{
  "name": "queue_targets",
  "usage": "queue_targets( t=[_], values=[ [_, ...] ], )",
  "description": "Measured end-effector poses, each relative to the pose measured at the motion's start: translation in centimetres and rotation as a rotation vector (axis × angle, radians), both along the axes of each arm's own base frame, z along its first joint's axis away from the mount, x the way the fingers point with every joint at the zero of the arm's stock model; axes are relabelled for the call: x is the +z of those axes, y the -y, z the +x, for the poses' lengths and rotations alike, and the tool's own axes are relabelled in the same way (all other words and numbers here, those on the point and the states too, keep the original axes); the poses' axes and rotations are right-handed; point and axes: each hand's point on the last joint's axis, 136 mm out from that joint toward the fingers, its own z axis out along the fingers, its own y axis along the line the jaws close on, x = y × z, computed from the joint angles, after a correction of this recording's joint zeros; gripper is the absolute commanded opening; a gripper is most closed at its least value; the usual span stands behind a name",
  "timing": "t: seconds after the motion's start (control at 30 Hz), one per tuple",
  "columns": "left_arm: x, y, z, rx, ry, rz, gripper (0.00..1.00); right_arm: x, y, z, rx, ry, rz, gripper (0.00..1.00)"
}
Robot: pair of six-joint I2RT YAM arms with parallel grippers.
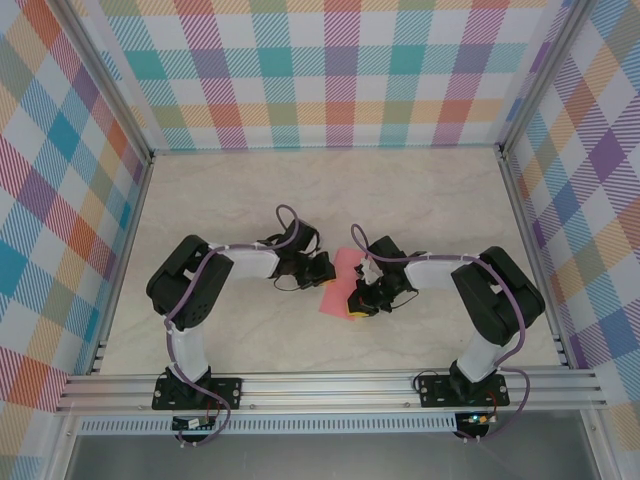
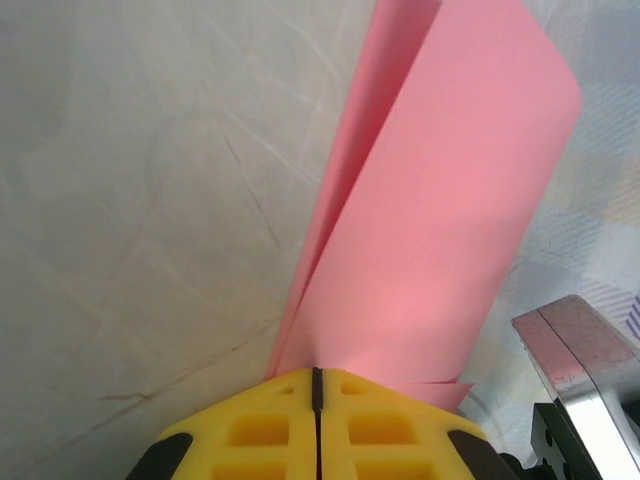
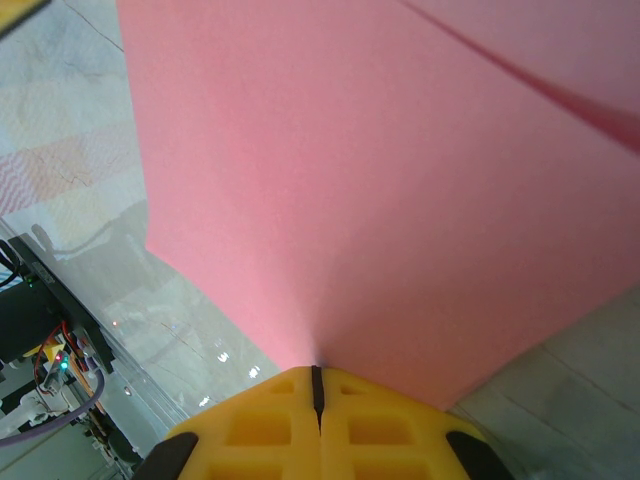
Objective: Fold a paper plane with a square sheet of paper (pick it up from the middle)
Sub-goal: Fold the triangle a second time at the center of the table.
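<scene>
Left wrist view: we see the left gripper point(image 2: 316, 378), jaws clenched on the pink sheet of paper point(image 2: 440, 220), its two layers fanning out. Our right gripper point(image 3: 316, 375) pinches it too, mid-worktop point(image 1: 420, 200) between both arms.

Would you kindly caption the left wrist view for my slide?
Left pincer shut on doubled-over pink paper, marbled tabletop behind.

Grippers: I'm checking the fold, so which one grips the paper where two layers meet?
The left gripper: two layers of the pink paper spread apart from its shut jaws. The right gripper is shut on one flat face.
</scene>
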Motion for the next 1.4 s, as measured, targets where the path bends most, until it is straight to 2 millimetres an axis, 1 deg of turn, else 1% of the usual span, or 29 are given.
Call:
queue_targets(
  t=[0.33,0.5,0.57,0.67,0.77,0.87,0.93,1.07,1.17,1.27,1.4],
  values=[
    [0.0,-1.2,1.1,0.014,0.015,0.007,0.07,0.0,0.0,0.0,0.000,0.000,0.000,0.03],
    [0.2,-2.2,2.2,0.033,0.026,0.026,0.08,0.0,0.0,0.0,0.000,0.000,0.001,0.04],
    [0.5,-2.3,2.7,0.038,0.034,0.025,0.09,0.0,0.0,0.0,0.000,0.000,0.000,0.04],
    [1.5,-2.0,2.9,0.034,0.051,0.008,0.09,0.0,0.0,0.0,0.000,0.000,0.001,0.04],
    [3.1,-1.4,2.6,0.014,0.074,-0.021,0.09,0.0,0.0,0.0,0.000,0.000,0.000,0.05],
    [4.3,-0.6,2.0,-0.015,0.092,-0.042,0.09,0.0,0.0,0.0,0.000,0.000,0.000,0.05],
    [4.5,0.1,1.2,-0.041,0.087,-0.048,0.09,0.0,0.0,0.0,0.000,0.000,0.000,0.05],
    [4.0,1.7,-0.9,-0.107,0.062,-0.055,0.08,0.1,0.0,0.1,0.000,0.000,0.000,0.05],
    [3.2,2.4,-1.9,-0.137,0.038,-0.051,0.07,0.0,0.0,0.1,-0.001,0.001,-0.002,0.05],
    [2.1,2.3,-2.2,-0.143,0.015,-0.036,0.07,0.1,0.0,0.1,-0.001,0.002,-0.002,0.05],
    [0.0,1.6,-2.5,-0.145,-0.021,0.023,0.07,0.1,0.0,0.1,-0.001,0.001,-0.007,0.07]
  ],
)
